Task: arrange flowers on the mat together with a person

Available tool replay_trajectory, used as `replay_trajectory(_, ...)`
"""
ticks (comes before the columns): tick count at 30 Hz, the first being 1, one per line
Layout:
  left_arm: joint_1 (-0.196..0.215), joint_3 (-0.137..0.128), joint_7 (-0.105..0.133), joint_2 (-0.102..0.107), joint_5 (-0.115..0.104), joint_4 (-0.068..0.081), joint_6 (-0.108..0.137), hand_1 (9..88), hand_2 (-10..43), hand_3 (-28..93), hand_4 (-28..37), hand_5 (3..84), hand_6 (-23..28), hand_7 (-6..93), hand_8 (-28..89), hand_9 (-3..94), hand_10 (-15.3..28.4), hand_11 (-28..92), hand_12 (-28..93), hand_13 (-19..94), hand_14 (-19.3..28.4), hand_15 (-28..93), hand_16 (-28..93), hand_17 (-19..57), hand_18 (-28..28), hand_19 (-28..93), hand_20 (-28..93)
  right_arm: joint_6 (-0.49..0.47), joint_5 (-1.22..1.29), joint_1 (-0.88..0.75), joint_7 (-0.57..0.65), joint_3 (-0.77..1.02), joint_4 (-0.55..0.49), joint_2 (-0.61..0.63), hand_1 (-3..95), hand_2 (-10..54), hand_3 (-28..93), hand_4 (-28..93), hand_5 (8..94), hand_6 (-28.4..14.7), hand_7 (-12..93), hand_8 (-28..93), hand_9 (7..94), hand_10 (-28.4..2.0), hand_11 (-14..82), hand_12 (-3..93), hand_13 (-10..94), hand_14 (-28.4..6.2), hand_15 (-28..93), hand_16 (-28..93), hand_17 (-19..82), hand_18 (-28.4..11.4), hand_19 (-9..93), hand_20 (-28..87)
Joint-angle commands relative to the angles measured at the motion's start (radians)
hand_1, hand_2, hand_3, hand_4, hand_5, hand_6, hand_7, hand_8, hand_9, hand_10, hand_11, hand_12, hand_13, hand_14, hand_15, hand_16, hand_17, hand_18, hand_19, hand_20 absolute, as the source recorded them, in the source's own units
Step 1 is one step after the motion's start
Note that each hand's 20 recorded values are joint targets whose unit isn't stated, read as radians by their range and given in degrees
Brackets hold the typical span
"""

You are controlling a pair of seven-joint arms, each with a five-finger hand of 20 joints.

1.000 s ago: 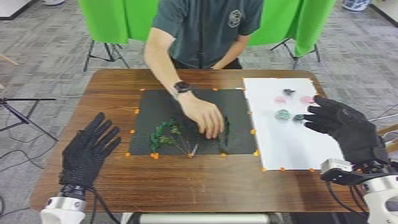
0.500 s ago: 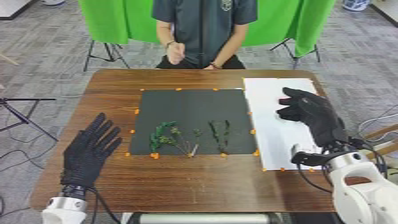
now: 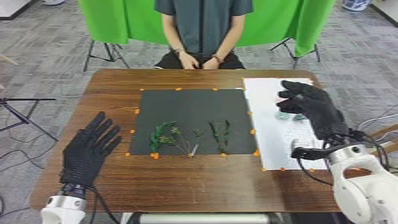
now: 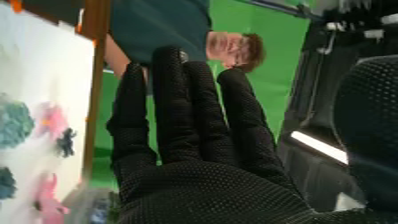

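Note:
The dark mat (image 3: 178, 107) holds green stems (image 3: 164, 135) at its lower left and two thin green sprigs (image 3: 219, 135) at its lower right. In the head view my right hand (image 3: 313, 107) is over the white sheet, its fingers relaxed; in the right wrist view the right hand (image 4: 213, 190) has straight fingers and holds nothing. My left hand (image 3: 87, 152) rests left of the mat, open. Green flower heads (image 3: 284, 116) lie on the sheet beside the right hand. The right wrist view shows a green flower (image 4: 13, 125), pink flowers (image 4: 53, 120) and a dark one (image 4: 66, 142).
The white sheet (image 3: 275, 150) lies right of the mat on the brown table (image 3: 178, 185). Orange tape pieces mark the edges of mat and sheet. Across the table a person's hands (image 3: 200, 62) are together beyond the far edge.
The person's hand has left the mat, leaving a second sprig visible, and drawn back to the far side. My right hand has moved a little toward the sheet's far end. The left hand is unmoved.

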Motion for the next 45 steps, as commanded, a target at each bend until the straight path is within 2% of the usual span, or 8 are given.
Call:
replay_trajectory(1, 0.016, -0.004, -0.001, 0.002, -0.003, 0.003, 0.003, 24.2, -3.6, 70, -28.3, 29.2, 3.4, 12.4, -7, 22.1, 10.5, 14, 15, 20, 13.3, 15, 4, -12.0, 20.6, 38, 9, 0.138, -0.653, 0.105, -0.062, -0.073, 0.075, 0.145, 25.7, -9.4, 83, -28, 41.7, -3.5, 26, -15, 43.1, -12.2, 24.7, 23.2, 44, -11.5, 48, 18, 15, -21.8, 59, 37)
replay_trajectory(4, 0.018, -0.006, 0.000, 0.001, -0.002, 0.001, 0.005, 24.3, -3.5, 70, -28.3, 29.2, 3.4, 12.4, -7, 22.1, 10.5, 14, 15, 20, 13.3, 15, 4, -12.0, 20.6, 38, 9, 0.140, -0.854, 0.142, -0.032, -0.100, 0.102, 0.185, 27.5, -9.5, 83, -28, 41.1, -2.3, 29, -16, 41.2, -10.5, 26.2, 23.8, 49, -10.4, 49, 17, 18, -21.2, 61, 37)
replay_trajectory(9, 0.025, -0.005, 0.001, -0.002, -0.001, -0.003, 0.008, 24.4, -3.6, 70, -28.3, 29.2, 3.4, 12.4, -7, 22.0, 10.5, 14, 15, 20, 13.3, 15, 4, -12.0, 20.6, 38, 9, 0.038, -1.019, 0.203, 0.046, -0.154, 0.148, 0.228, 27.6, -9.5, 83, -28, 36.6, -2.4, 30, -16, 35.9, -10.2, 25.6, 24.4, 48, -10.4, 52, 18, 19, -21.2, 64, 38)
replay_trajectory(13, 0.021, -0.002, -0.002, -0.004, -0.003, 0.001, 0.010, 24.4, -3.6, 70, -28.3, 29.2, 3.4, 12.4, -7, 22.0, 10.5, 14, 15, 20, 13.3, 15, 4, -12.0, 20.6, 38, 9, 0.007, -1.107, 0.264, 0.109, -0.229, 0.208, 0.259, 27.1, -9.5, 84, -28, 34.0, -3.8, 31, -15, 33.0, -10.5, 25.2, 25.0, 42, -12.9, 74, 19, 19, -20.6, 72, 41)
replay_trajectory(18, 0.021, -0.003, -0.001, -0.005, -0.001, 0.000, 0.012, 24.4, -3.5, 70, -28.3, 29.2, 3.4, 12.5, -7, 22.0, 10.5, 14, 15, 20, 13.3, 15, 4, -12.0, 20.6, 38, 9, -0.023, -1.152, 0.344, 0.184, -0.331, 0.260, 0.290, 27.4, -9.5, 83, -28, 36.4, -3.9, 32, -16, 35.9, -10.8, 28.4, 25.3, 46, -13.1, 81, 20, 21, -20.3, 78, 44)
replay_trajectory(23, 0.017, 0.000, -0.001, -0.006, -0.001, 0.002, 0.010, 24.4, -3.5, 70, -28.3, 29.1, 3.3, 12.5, -7, 22.0, 10.5, 14, 15, 20, 13.3, 15, 4, -12.0, 20.6, 38, 9, -0.046, -1.195, 0.455, 0.287, -0.461, 0.314, 0.295, 28.7, -9.5, 83, -28, 40.0, -3.3, 32, -16, 39.5, -11.0, 29.6, 24.4, 49, -12.7, 82, 20, 23, -20.4, 79, 44)
replay_trajectory(35, 0.012, 0.004, -0.006, -0.009, 0.000, 0.003, 0.007, 24.3, -3.5, 70, -28.3, 29.2, 3.4, 12.5, -7, 22.0, 10.5, 14, 15, 20, 13.3, 15, 4, -12.0, 20.6, 38, 9, -0.027, -1.260, 0.502, 0.396, -0.546, 0.378, 0.295, 32.5, -9.5, 85, -28, 43.2, -2.1, 41, -18, 44.4, -11.5, 37.1, 24.9, 52, -11.7, 83, 21, 25, -20.3, 81, 44)
replay_trajectory(45, 0.008, 0.003, -0.010, -0.011, 0.000, 0.004, 0.007, 24.4, -3.5, 70, -28.3, 29.3, 3.4, 12.5, -7, 22.0, 10.6, 14, 15, 20, 13.3, 15, 4, -12.0, 20.5, 38, 9, -0.053, -1.232, 0.524, 0.394, -0.560, 0.411, 0.282, 34.4, -9.5, 86, -28, 44.5, -1.8, 42, -19, 47.9, -12.5, 41.4, 25.6, 54, -11.2, 82, 21, 26, -20.4, 82, 44)
